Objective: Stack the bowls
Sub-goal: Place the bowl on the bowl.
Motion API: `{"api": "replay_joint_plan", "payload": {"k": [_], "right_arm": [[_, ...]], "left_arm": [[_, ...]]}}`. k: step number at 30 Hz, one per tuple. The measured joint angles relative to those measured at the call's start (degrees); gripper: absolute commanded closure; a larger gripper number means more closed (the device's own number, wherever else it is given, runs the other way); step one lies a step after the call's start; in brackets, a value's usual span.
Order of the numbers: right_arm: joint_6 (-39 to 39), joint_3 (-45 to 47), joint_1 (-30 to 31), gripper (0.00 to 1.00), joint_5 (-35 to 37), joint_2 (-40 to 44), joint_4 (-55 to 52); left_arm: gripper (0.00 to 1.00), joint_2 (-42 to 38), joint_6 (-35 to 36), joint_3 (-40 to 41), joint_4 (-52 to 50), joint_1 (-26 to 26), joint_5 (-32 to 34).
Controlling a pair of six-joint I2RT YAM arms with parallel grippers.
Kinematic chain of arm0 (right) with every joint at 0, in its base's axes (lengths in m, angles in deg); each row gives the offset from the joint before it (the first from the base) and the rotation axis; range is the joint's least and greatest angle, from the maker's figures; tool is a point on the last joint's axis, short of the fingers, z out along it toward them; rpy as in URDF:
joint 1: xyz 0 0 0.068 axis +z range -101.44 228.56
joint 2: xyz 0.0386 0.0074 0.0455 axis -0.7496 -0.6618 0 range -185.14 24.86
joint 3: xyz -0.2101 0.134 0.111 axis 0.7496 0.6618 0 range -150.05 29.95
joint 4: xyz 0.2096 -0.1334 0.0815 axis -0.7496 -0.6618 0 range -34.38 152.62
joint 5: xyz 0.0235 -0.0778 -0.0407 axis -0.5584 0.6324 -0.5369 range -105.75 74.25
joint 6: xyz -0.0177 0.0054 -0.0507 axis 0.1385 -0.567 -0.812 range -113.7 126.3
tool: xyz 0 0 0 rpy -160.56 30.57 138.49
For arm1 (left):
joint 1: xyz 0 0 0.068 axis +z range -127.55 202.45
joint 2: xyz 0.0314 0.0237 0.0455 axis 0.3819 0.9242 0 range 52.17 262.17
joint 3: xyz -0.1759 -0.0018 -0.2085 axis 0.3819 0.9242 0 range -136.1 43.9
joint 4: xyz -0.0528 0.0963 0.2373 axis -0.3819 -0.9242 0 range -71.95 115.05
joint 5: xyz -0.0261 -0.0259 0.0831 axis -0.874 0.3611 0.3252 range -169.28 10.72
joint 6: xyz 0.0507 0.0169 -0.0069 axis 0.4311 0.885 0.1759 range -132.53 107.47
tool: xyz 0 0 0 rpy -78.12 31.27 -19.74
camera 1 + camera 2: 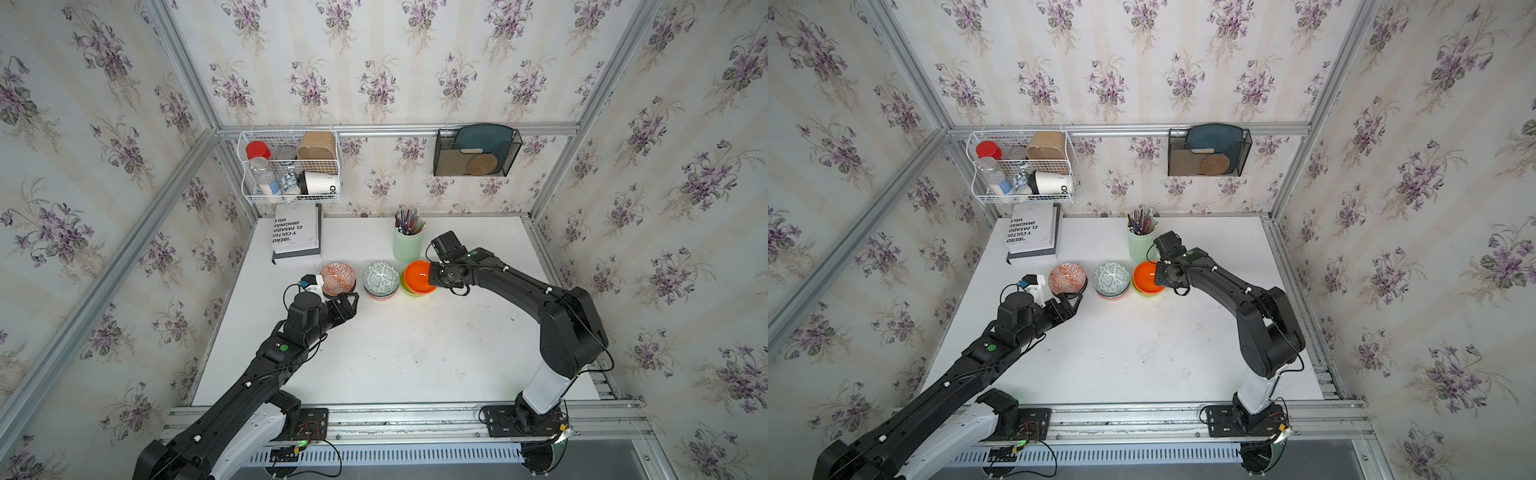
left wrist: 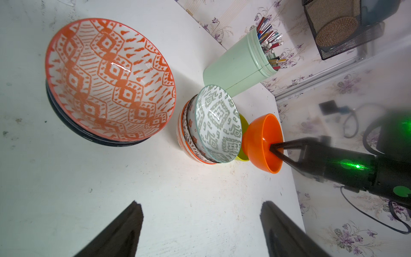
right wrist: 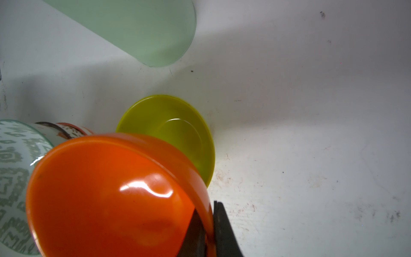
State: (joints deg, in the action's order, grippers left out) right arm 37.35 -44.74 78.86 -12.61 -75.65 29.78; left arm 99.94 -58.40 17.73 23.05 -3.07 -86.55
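While the left pincer [image 2: 200, 203] gapes, the right pincer [image 2: 272, 148] — arm stretched forward — grips the orange bowl [image 3: 111, 195].

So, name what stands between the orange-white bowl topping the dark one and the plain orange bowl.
The stack topped by the grey-green patterned bowl, seen in both top views.

On my feeds I count three groups of bowls: one orange-and-white patterned ceramic bowl [image 2: 110, 80] sitting on dark-rimmed bowls [image 2: 97, 140] whose number I can't make out, three patterned ceramic bowls in the middle stack [image 2: 219, 124], one plain orange bowl [image 2: 260, 142], one plain lime-green bowl [image 3: 178, 129], and one tall pale-green pen cup [image 2: 235, 66].
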Motion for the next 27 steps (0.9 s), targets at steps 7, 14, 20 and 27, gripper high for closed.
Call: {"api": "replay_joint_plan", "payload": {"k": [7, 14, 20, 27], "right_arm": [[-1.1, -3.2, -1.4, 1.0, 0.6, -3.1, -0.5], [-1.5, -5.7, -1.4, 1.0, 0.4, -5.0, -1.2], [-1.5, -5.9, -1.4, 1.0, 0.4, -6.3, -1.7], [-1.5, -6.4, -1.4, 1.0, 0.3, -7.1, -1.7]], "left_arm": [[0.13, -0.5, 0.2, 0.3, 0.5, 0.0, 0.2], [0.13, -0.9, 0.2, 0.5, 0.8, 0.0, 0.4], [0.13, -1.2, 0.3, 0.7, 0.8, 0.0, 0.6], [0.13, -1.5, 0.4, 0.9, 0.8, 0.0, 0.9]]}}
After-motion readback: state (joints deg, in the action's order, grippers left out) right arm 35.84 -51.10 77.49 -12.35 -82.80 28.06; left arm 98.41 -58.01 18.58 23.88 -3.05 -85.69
